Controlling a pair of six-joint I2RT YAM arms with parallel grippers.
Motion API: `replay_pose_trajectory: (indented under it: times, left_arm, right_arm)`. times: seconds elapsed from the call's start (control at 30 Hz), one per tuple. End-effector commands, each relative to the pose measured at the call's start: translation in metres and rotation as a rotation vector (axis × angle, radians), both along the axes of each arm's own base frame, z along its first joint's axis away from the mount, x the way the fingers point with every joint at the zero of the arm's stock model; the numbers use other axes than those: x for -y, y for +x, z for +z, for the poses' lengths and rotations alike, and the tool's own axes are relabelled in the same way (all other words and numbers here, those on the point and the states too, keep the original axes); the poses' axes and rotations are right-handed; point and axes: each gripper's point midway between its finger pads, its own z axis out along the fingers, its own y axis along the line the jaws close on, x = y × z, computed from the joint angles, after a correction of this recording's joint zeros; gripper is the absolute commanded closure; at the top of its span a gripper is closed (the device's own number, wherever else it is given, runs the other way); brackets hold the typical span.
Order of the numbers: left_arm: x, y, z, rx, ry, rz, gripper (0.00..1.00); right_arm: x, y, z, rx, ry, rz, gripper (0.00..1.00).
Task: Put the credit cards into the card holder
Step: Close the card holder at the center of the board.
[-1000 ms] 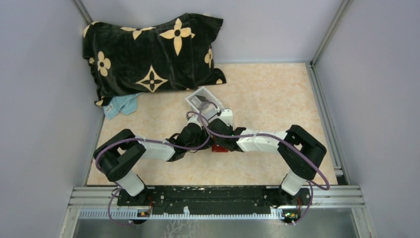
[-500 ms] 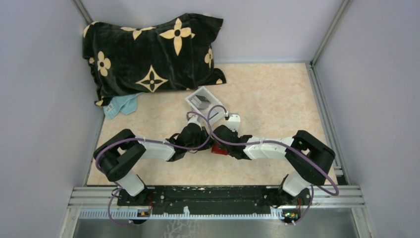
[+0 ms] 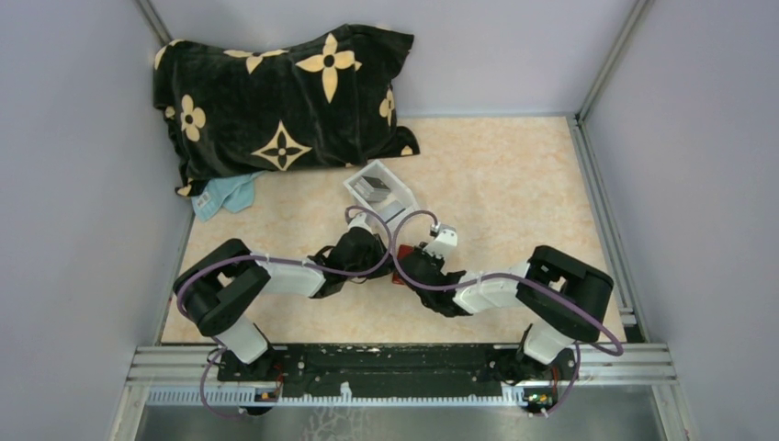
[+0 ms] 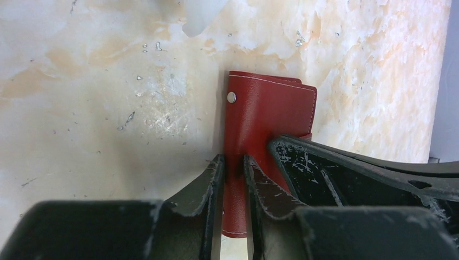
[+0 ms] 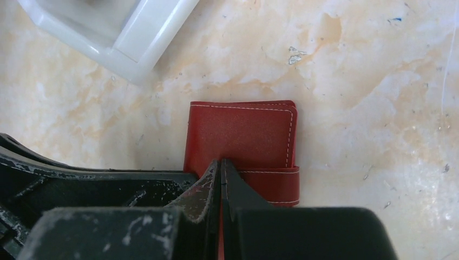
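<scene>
Turned at the wrist but barely shifted, the right gripper (image 3: 418, 266) now comes at the card holder (image 3: 396, 277) from the right; the left gripper (image 3: 372, 257) has hardly stirred. From above, the holder shows only as a red sliver between the two wrists, around the middle of the tabletop. The credit cards (image 3: 375, 187) lie in the white tray (image 3: 400, 181) just beyond it toward the far edge (none is in the holder yet).

Left wrist view: the jaws stand a little apart, with the holder's snap-side edge clamped between them.

Right wrist view: the fingers are pressed together, tips at the middle of the folded holder's face; whether they nip a layer I cannot tell.

As I read it, the step in hand is opening the holder. Next, one gripper has to pin one cover while the other peels its flap back to bare the slots.
</scene>
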Motion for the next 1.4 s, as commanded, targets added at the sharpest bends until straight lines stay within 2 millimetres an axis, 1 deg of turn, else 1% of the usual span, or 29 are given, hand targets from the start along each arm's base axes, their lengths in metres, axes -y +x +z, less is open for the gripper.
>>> replay_pose_trajectory:
  times: [0.0, 0.17, 0.4, 0.47, 0.57, 0.77, 1.07, 1.2, 1.3, 1.37]
  left_arm:
    - [-0.01, -0.017, -0.022, -0.078, 0.079, -0.02, 0.76]
    - [-0.011, -0.018, -0.019, -0.071, 0.082, -0.02, 0.76]
    - [-0.01, -0.019, -0.021, -0.077, 0.083, -0.023, 0.76]
    - [-0.011, -0.019, -0.021, -0.077, 0.085, -0.025, 0.76]
    - [-0.011, -0.019, -0.019, -0.072, 0.083, -0.026, 0.76]
    - [-0.012, -0.019, -0.017, -0.062, 0.093, -0.03, 0.76]
    - [-0.017, -0.018, -0.015, -0.051, 0.112, -0.022, 0.76]
    - [-0.016, -0.013, -0.001, -0.016, 0.113, -0.019, 0.74]
    - [-0.015, -0.005, 0.022, 0.032, 0.104, -0.009, 0.7]
    - [-0.011, 0.001, 0.042, 0.068, 0.086, -0.008, 0.68]
  right_arm:
    - [0.064, -0.082, -0.103, -0.325, -0.209, 0.03, 1.0]
    - [0.088, -0.094, -0.119, -0.348, -0.176, -0.068, 1.0]
    - [0.123, -0.102, -0.126, -0.344, -0.126, -0.192, 1.0]
    - [0.128, -0.104, -0.129, -0.351, -0.087, -0.22, 1.0]
    - [0.14, -0.107, -0.133, -0.354, -0.055, -0.283, 1.0]
    - [0.153, -0.11, -0.136, -0.366, 0.003, -0.362, 1.0]
    - [0.155, -0.114, -0.146, -0.409, -0.013, -0.429, 1.0]
    - [0.155, -0.115, -0.147, -0.412, -0.009, -0.426, 1.0]
    - [0.154, -0.115, -0.147, -0.413, -0.008, -0.424, 1.0]
    - [0.155, -0.115, -0.147, -0.413, -0.011, -0.425, 1.0]
